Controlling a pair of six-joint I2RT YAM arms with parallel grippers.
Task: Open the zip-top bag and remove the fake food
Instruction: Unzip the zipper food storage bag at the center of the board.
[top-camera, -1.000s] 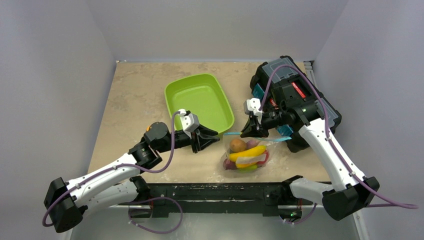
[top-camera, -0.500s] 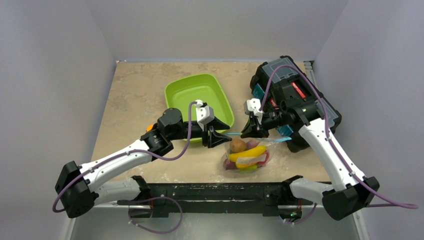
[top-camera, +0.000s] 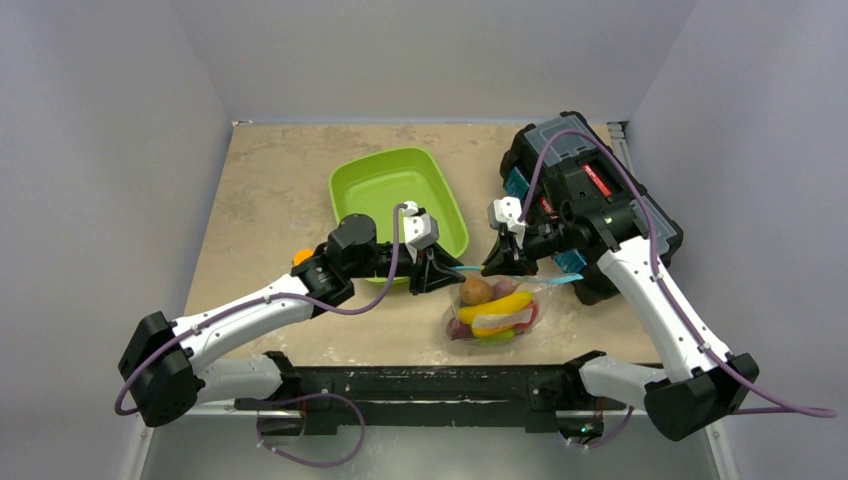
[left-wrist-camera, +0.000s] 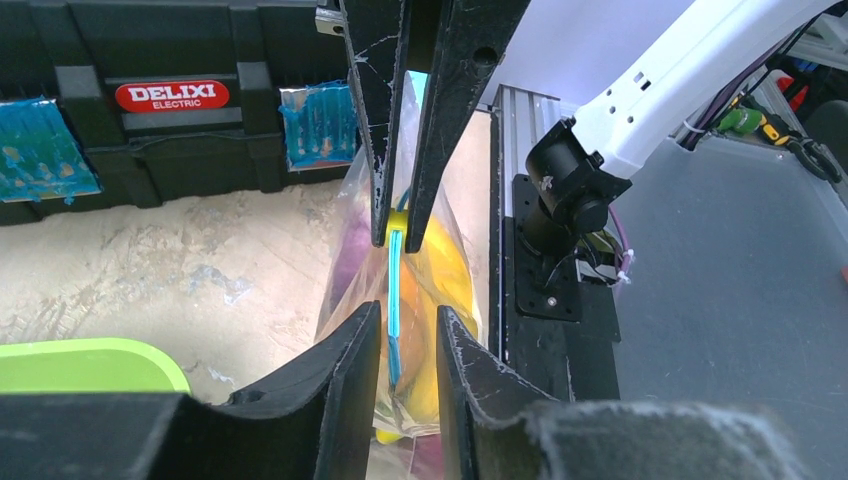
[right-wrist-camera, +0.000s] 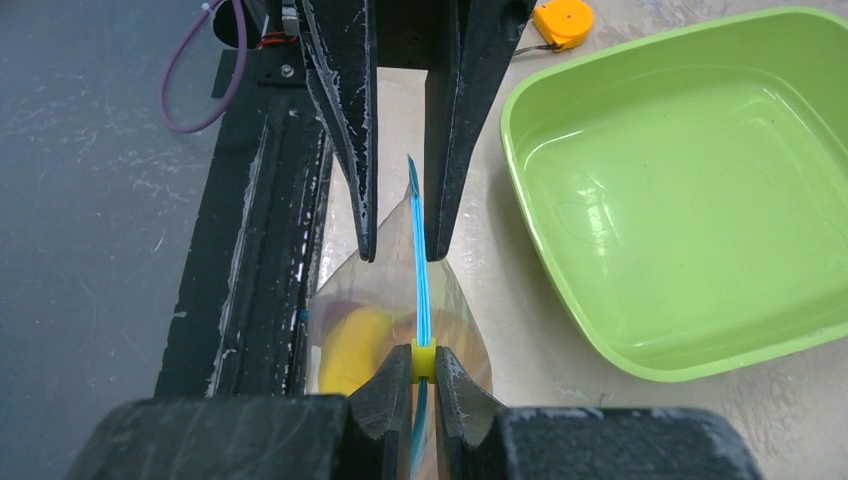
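Two robot arms meet over the zip-top bag, which is held up by its zip strip over the surface near its front edge, just beside the green tray. The right gripper has its jaws pinched on the yellow slider of the blue zip strip. The left gripper straddles the same strip, jaws narrow but not visibly clamped. The bag appears unopened, with the fake food inside, so opening and emptying both remain.
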